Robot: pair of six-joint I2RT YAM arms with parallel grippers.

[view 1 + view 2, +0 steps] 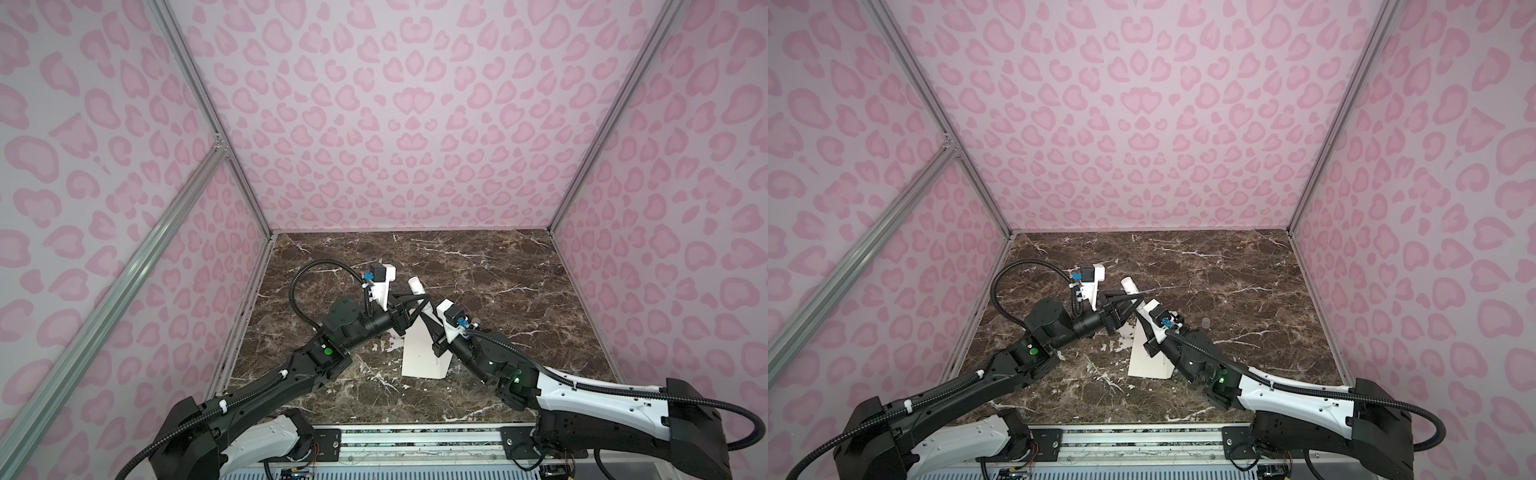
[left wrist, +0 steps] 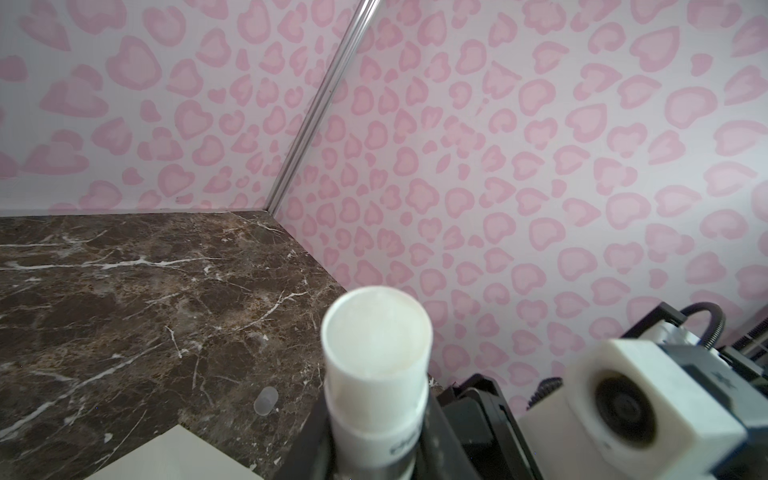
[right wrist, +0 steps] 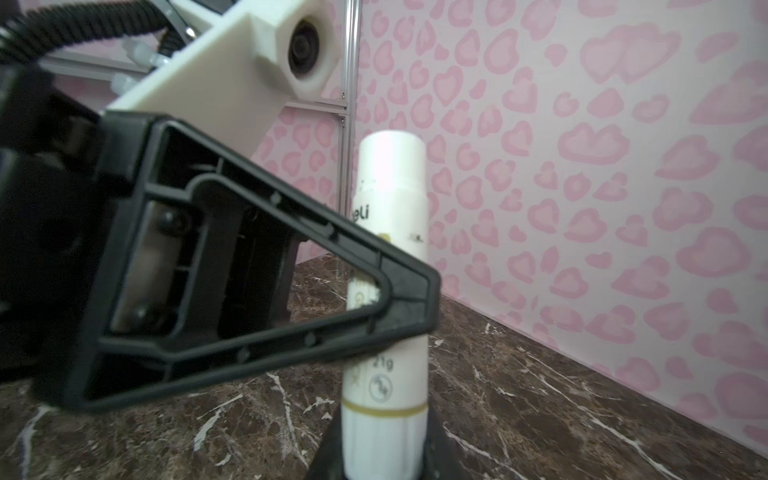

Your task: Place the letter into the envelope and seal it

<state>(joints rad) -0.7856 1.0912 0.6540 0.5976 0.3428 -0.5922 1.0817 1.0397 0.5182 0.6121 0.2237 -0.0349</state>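
Note:
The cream envelope (image 1: pixel 420 358) lies flat on the marble table (image 1: pixel 519 291) between the two arms; one corner shows in the left wrist view (image 2: pixel 174 457). The letter is out of view. A white glue stick (image 3: pixel 390 199) with its cap off is held above the envelope's far end by both grippers. My left gripper (image 2: pixel 376 449) is shut round the stick's middle. My right gripper (image 3: pixel 384 453) is shut on the ribbed base below the gold band. In both top views the uncapped end (image 1: pixel 417 286) points up and away.
A small translucent cap (image 2: pixel 266 400) (image 1: pixel 1205 322) lies on the marble to the right of the grippers. Pink patterned walls (image 1: pixel 415 124) close the table on three sides. The left gripper's black finger (image 3: pixel 249 291) crosses in front of the stick.

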